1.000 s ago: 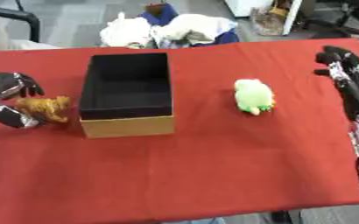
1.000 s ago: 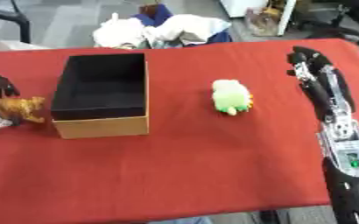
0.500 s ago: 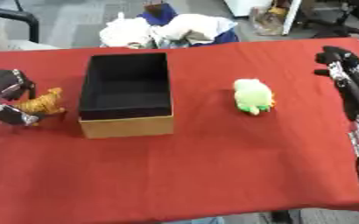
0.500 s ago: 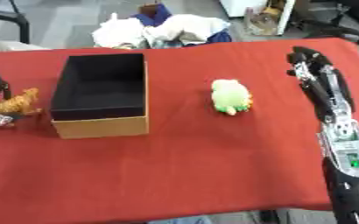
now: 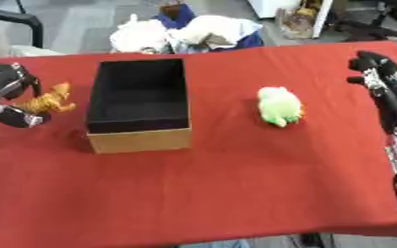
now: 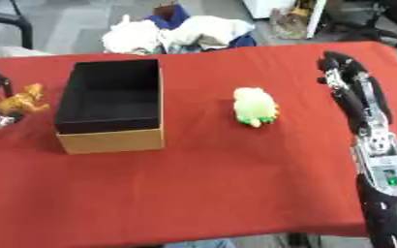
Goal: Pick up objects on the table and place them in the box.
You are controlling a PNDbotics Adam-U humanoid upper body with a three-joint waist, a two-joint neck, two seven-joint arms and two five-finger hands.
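A black-lined cardboard box (image 5: 140,104) stands open on the red table (image 5: 202,184), left of centre. At the far left my left hand (image 5: 8,95) is curled round a small orange toy animal (image 5: 49,100) and holds it just left of the box, a little above the cloth. A green plush toy (image 5: 277,106) lies to the right of the box. My right hand (image 6: 341,71) hovers over the table's right edge, fingers stretched out and holding nothing.
Beyond the far edge lies a heap of white and blue cloth (image 5: 185,34). A chair (image 5: 15,24) shows at the upper left. The right forearm (image 6: 380,160) runs down the right side of the table.
My left hand has lifted the orange toy and carried it slightly up. The green plush, the box and the right hand have not moved.
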